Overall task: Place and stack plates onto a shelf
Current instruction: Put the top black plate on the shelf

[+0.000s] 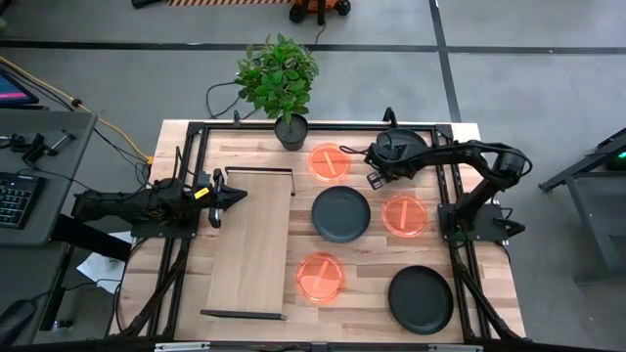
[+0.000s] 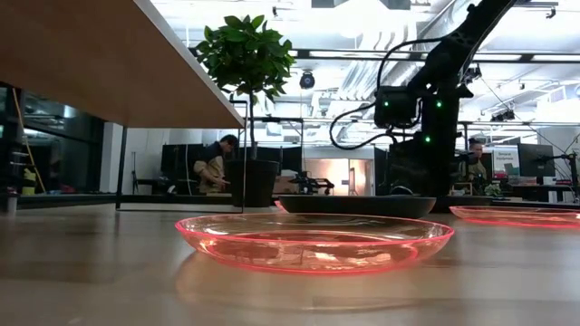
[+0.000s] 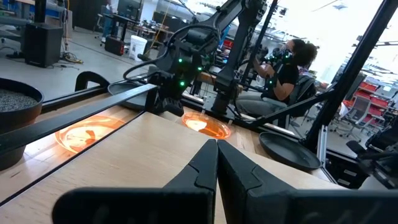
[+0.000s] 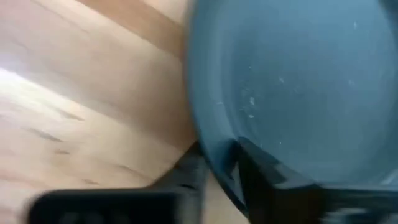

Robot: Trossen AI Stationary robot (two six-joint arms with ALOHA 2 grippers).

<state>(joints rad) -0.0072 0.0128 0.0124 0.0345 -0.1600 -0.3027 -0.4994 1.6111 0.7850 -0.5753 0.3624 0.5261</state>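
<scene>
My right gripper (image 1: 376, 178) is at the table's far right, shut on a dark grey plate (image 1: 402, 147), which also shows in the right wrist view (image 4: 298, 81). My left gripper (image 1: 235, 193) is shut and empty, over the left edge of the pale wood shelf (image 1: 251, 244); it also shows in the left wrist view (image 3: 216, 158). Flat on the table lie two more dark plates (image 1: 340, 214) (image 1: 421, 298) and three orange plates (image 1: 330, 161) (image 1: 404, 214) (image 1: 320, 277). No plate is on the shelf. My right gripper pinches the dark plate's rim (image 4: 214, 155), one finger (image 4: 267, 177) on the plate's inner face and the other (image 4: 189, 177) on the outside below the rim. I cannot tell whether the plate is lifted clear of the table.
A potted plant (image 1: 284, 88) stands at the far edge, beside the shelf's far rail (image 1: 259, 171). Black frame bars run along the table's sides (image 1: 460, 264). People sit in the room beyond the table (image 3: 289, 68).
</scene>
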